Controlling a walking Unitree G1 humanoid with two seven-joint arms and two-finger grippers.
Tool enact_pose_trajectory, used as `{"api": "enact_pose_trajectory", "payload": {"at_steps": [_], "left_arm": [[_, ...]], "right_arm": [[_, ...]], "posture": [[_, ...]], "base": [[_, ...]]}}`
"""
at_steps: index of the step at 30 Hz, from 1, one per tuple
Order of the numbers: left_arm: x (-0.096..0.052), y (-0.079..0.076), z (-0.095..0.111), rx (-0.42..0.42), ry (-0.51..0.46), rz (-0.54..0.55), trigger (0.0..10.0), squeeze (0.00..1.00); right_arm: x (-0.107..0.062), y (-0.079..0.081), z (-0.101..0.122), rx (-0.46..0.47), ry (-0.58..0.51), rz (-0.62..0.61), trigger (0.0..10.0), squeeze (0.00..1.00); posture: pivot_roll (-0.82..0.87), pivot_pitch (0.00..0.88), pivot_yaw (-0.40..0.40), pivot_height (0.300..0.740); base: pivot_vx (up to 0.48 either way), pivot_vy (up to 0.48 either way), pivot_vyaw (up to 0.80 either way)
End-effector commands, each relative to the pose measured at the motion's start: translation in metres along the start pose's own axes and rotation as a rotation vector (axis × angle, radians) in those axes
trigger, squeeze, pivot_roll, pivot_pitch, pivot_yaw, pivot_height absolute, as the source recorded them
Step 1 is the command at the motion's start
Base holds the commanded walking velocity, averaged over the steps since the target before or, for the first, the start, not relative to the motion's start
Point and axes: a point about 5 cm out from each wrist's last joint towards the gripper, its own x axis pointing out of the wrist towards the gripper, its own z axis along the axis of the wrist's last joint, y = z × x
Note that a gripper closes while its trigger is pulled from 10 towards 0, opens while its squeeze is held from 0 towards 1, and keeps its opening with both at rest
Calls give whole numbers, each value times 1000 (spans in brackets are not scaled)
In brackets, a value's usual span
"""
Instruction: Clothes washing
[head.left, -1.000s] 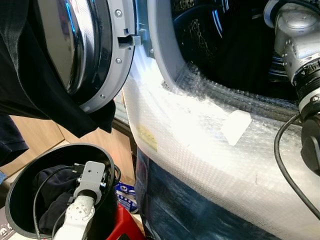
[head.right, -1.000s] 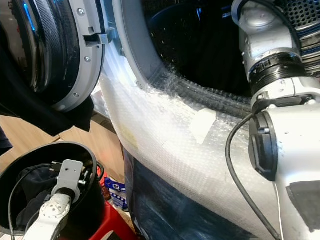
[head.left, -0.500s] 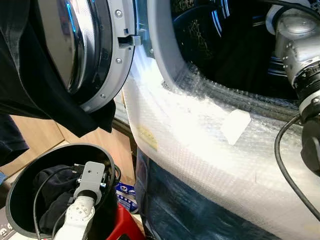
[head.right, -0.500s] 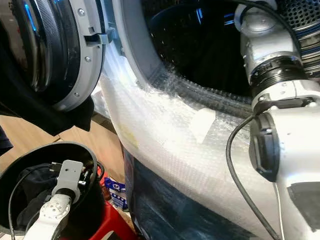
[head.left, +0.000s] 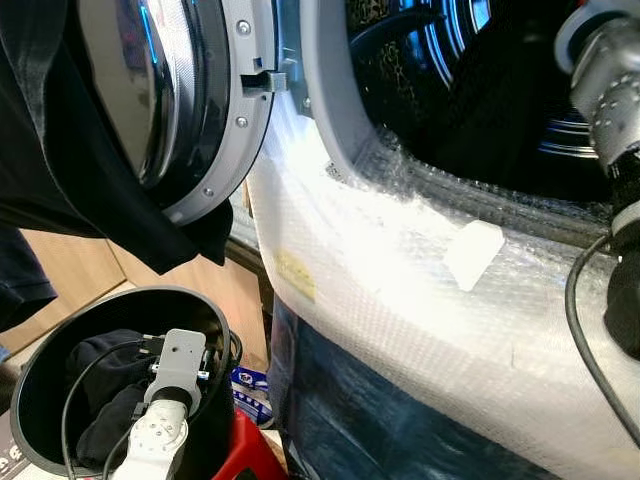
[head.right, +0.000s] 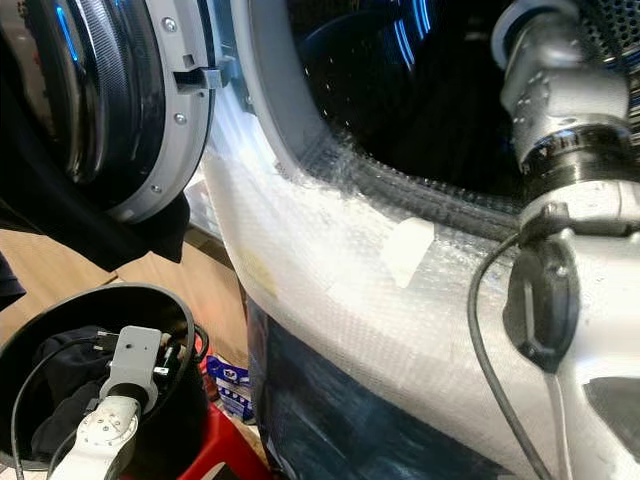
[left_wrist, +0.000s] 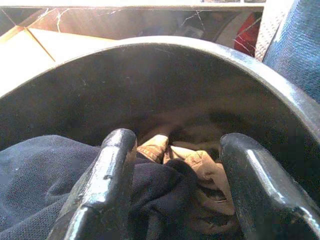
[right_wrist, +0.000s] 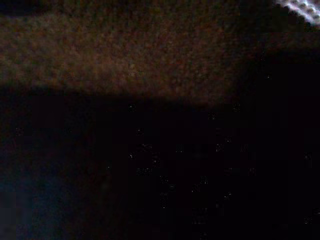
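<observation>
Nearest, low on the robot's left, the left gripper (left_wrist: 172, 195) reaches down into the black bucket (head.left: 40, 380). Its fingers (left_wrist: 107, 185) stand wide apart over the laundry, a dark navy garment (left_wrist: 45, 180) with a tan piece (left_wrist: 200, 167) just beyond it toward the bucket's far wall. The fingers touch the cloth or nearly so, but nothing is pinched yet. The bucket stands beside something red (head.left: 250, 450) at the washer's foot.

Further on, the washer (head.left: 400, 290) front is wrapped in bubble film with a tape patch (head.left: 472, 252). Its door (head.left: 200, 110) hangs open to the left with a black garment (head.left: 60, 180) draped over it. Farthest, the right arm (head.right: 560, 110) reaches into the dark drum (head.right: 400, 90). The right wrist view is nearly black, so I cannot tell how that gripper's jaws stand.

Risks, as I judge them: closing on the navy fold alone may drag the tan piece half out and drop it beside the bucket. The left arm's cable (head.left: 75, 400) could also snag on the rim as it lifts.

Against a second ago, the left wrist has stayed in place in the bucket and the right arm has pushed deeper into the drum. The view is otherwise much the same.
</observation>
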Motion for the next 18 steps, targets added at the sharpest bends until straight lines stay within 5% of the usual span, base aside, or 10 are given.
{"api": "enact_pose_trajectory", "payload": {"at_steps": [1,13,18], "left_arm": [[-3,-5,-2,3,14,-21,10000,0],[-12,-1,-9,3,39,-9,10000,0],[-8,1,-6,7,34,-10,10000,0]], "right_arm": [[-7,3,11,43,-34,22,10000,0],[-85,14,-10,-45,-78,179,10000,0],[-96,8,-7,-69,-80,194,10000,0]], "posture": [[-59,9,-36,740],[-34,9,-14,740],[-40,14,-6,740]], "base": [[0,0,0],[0,0,0],[0,0,0]]}}
